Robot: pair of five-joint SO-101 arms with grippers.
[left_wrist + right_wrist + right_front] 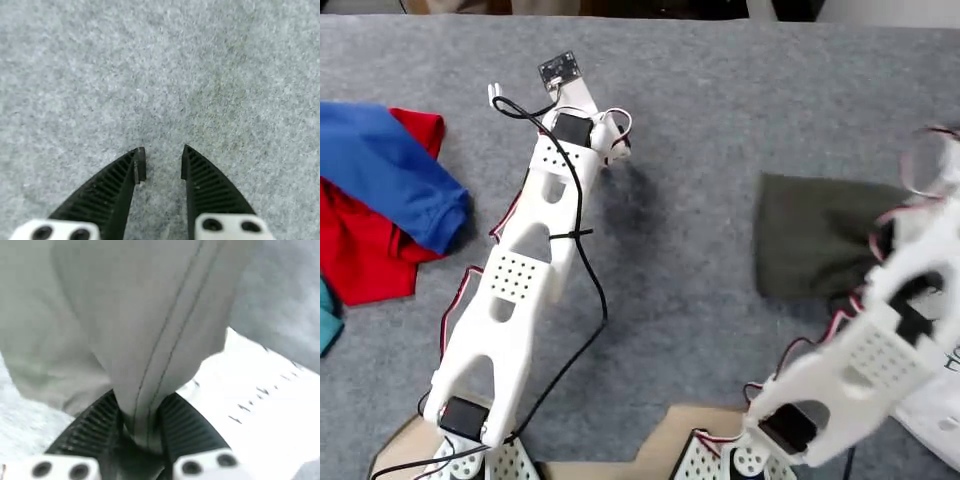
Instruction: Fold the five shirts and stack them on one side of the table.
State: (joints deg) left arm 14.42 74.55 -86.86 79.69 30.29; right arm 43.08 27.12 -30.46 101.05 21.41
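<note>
The right gripper (140,421) is working near the desk's right edge, its ribbed black fingers (95,426) pinching a narrow fold of the dark olive-grey cotton shirt (815,235) along a stitched seam. The rest of that shirt is lying partly flat on the grey felt desk (720,100), inward from the right edge. The left gripper (162,162) is hanging over bare felt toward the far middle of the desk, fingers spread and gripping nothing, well apart from every garment. The main risk, as I judge it, is coming from that thin one-sided pinch: a pull could be letting the seam slide out of the fingers, or dragging the shirt into a bunch rather than a clean fold, since no second gripper is pinning the cloth. The white printed shirt (942,412) is lying at the near right corner, just beside the pinched fabric, so a sweep could be catching and rumpling it. At the left edge, the loose blue shirt (380,170) is lying over the red shirt (360,255), with a sliver of teal cloth (325,320) nearer the front; these look unfolded. As for writing, small dark marks are showing on the white shirt, but nothing there is proving readable, and no label is readable on any other garment.
</note>
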